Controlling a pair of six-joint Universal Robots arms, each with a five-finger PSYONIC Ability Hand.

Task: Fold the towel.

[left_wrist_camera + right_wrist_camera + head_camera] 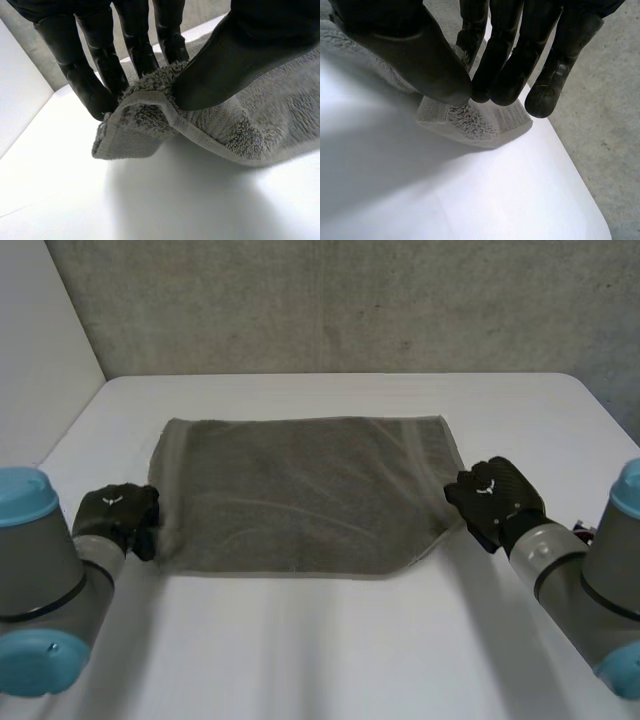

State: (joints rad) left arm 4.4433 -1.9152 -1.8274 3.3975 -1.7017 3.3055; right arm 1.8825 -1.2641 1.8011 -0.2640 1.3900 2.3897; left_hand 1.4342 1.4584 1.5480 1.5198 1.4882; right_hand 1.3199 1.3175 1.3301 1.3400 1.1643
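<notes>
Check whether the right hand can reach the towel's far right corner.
Probably yes: the right hand pinches the towel at its near right corner, and the towel's right edge lies between it and the far corner.

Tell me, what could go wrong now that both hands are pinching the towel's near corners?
1. The right hand pinches only a small bit of the towel at its corner, between thumb and fingers; it might slip out on lifting.
2. In the head view the right hand sits farther back along the towel than the left hand, so the fold could come out skewed.
</notes>
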